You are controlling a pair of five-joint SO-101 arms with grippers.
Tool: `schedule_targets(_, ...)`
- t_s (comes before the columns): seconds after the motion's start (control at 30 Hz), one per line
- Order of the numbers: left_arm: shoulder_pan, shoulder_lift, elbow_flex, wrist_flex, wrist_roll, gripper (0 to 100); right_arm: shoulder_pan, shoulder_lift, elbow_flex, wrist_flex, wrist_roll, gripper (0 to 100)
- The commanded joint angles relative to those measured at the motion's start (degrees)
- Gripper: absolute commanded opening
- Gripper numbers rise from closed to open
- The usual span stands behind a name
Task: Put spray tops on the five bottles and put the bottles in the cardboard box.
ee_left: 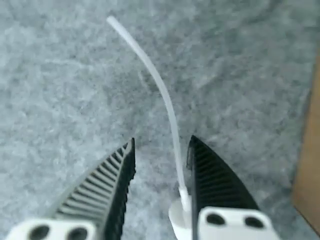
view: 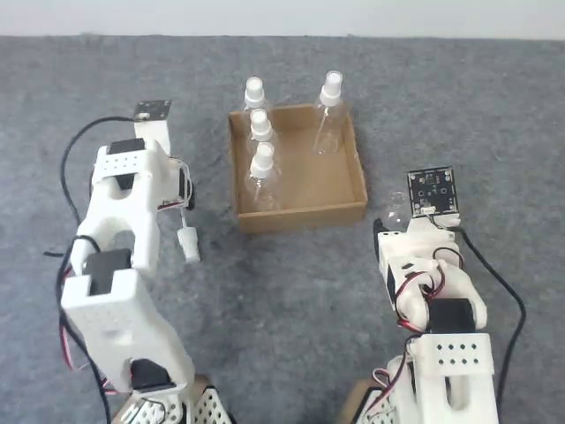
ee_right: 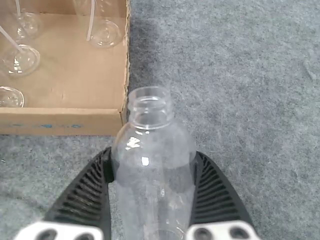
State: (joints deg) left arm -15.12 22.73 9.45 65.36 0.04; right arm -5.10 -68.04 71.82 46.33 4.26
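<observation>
From above, the cardboard box (view: 300, 215) sits mid-table with four capped bottles (view: 263, 168) standing inside. The left gripper (view: 185, 190) is just off the box's left side and is open at the last spray top (view: 188, 245), which lies on the carpet. The right gripper (view: 397, 221) is near the box's front right corner with the uncapped bottle (view: 395, 210). The two are well apart, and picking up the spray top is the step in hand.

In the left wrist view, the left gripper (ee_left: 162, 142) does not yet hold the spray top (ee_left: 172, 130), whose head is partly behind the right jaw. The jaw tips stand apart, and the curved dip tube runs out past them over the carpet.

In the right wrist view, the right gripper (ee_right: 152, 156) has its jaws pressed on both sides of the bottle (ee_right: 152, 172) below the shoulder. The open neck points towards the cardboard box (ee_right: 65, 120).

To cap it well, the tube's tip should be aimed at, not the head, since the curve offsets it. The tip should be threaded into the neck first while the bottle is kept steady, and the head then pushed down square. A loose grip on the head could let it swivel. The free floor on the box's right side suits the last bottle
</observation>
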Motion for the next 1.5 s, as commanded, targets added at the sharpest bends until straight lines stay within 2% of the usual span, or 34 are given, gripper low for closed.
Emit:
schedule_targets(0.0,-1.85,1.93,-5.23,3.08,-0.62,15,0.22,-1.45,-0.88,-1.63,-0.09,0.9)
schedule_targets(0.23,-6.59,3.08,-8.22,12.22,-0.62,15,0.22,-1.45,-0.88,-1.63,-0.09,0.9)
schedule_targets(0.47,-10.64,3.52,-8.84,21.27,-0.62,10,0.22,-1.45,-0.88,-1.63,-0.09,0.9)
schedule_targets(0.8,-12.22,3.08,-8.66,35.08,-2.64,11,0.31,-1.45,-0.88,-1.63,-0.09,0.9)
schedule_targets(1.0,-13.63,3.08,-8.75,35.16,-2.2,11,0.4,-1.45,-0.97,-1.63,-0.09,0.9)
schedule_targets(1.13,-13.8,2.99,-8.92,35.16,-2.2,18,0.22,-1.45,-0.97,-1.63,-0.09,0.9)
schedule_targets(1.27,-13.54,1.23,-9.01,35.16,-2.73,19,0.22,-1.45,-0.97,-1.63,-0.09,0.9)
schedule_targets(1.47,-13.98,-7.56,-8.57,35.16,-7.91,19,0.22,-1.45,-0.97,-1.63,-0.09,0.9)
